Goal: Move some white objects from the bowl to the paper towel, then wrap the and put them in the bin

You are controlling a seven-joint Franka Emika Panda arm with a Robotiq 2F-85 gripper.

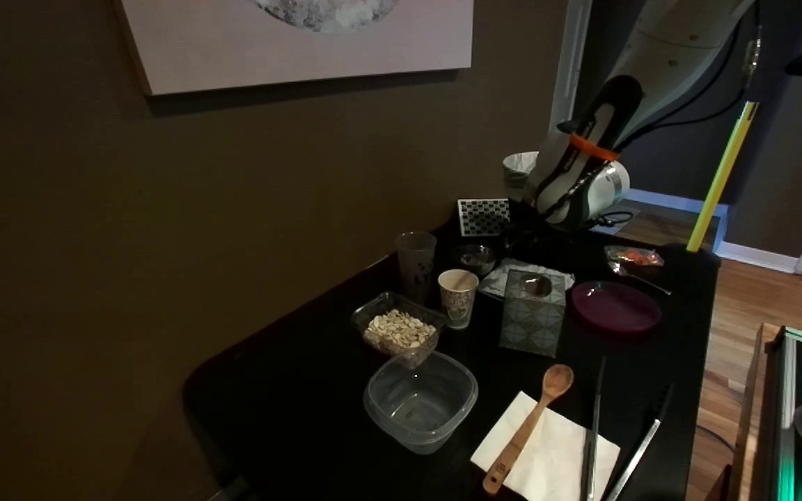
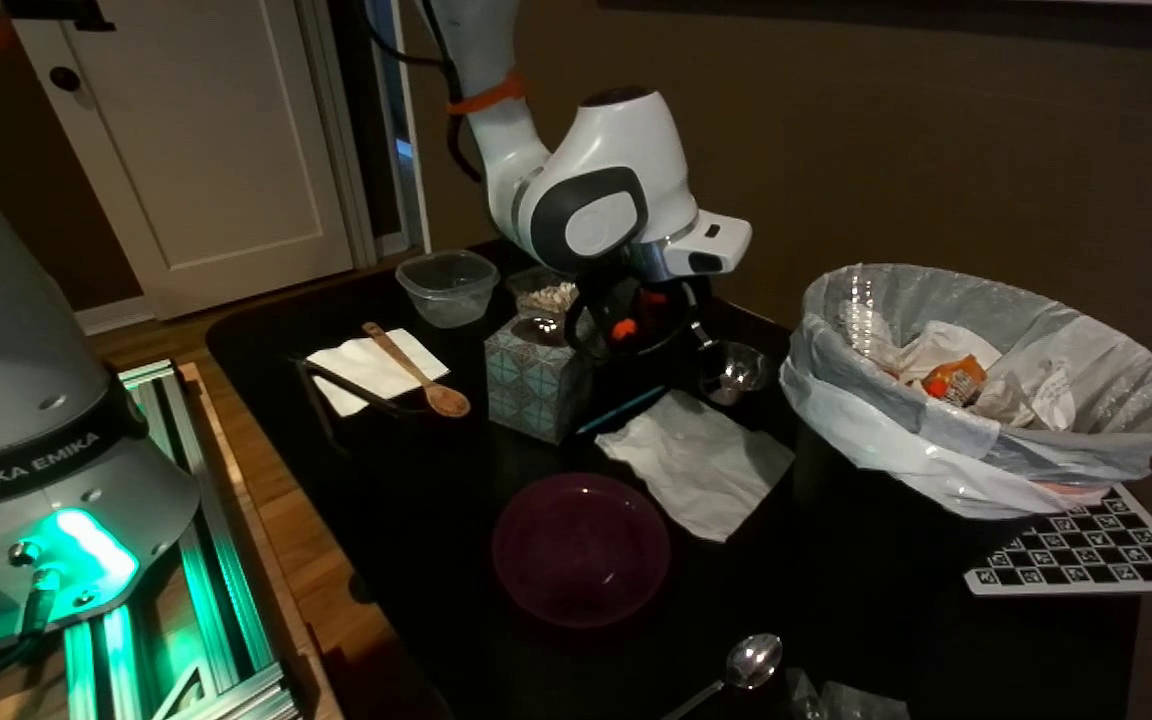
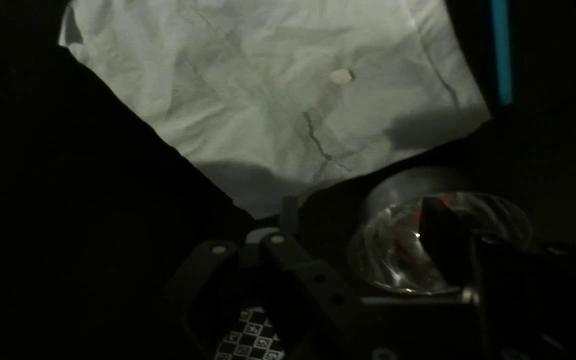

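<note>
The white paper towel (image 2: 696, 465) lies spread and creased on the black table. One small pale piece (image 3: 342, 76) rests on it in the wrist view. Beside the towel stands a small clear bowl (image 2: 733, 375), also seen as a clear bowl (image 3: 393, 250) in the wrist view; glare and darkness hide what it holds. My gripper (image 3: 360, 215) is open, its dark fingers apart, with nothing visible between them. One of the fingers (image 3: 440, 240) overlaps the bowl in that view; whether they touch I cannot tell. The bin (image 2: 946, 460), lined with a pale bag, holds crumpled waste.
A tissue box (image 2: 536, 385) and a blue stick (image 2: 621, 410) sit by the towel. The maroon plate (image 2: 581, 550) is nearby. Along the wall are a paper cup (image 1: 458, 296), a tall clear cup (image 1: 415, 261) and a tub of pale flakes (image 1: 401, 328). A checkered board (image 2: 1086, 545) lies beside the bin.
</note>
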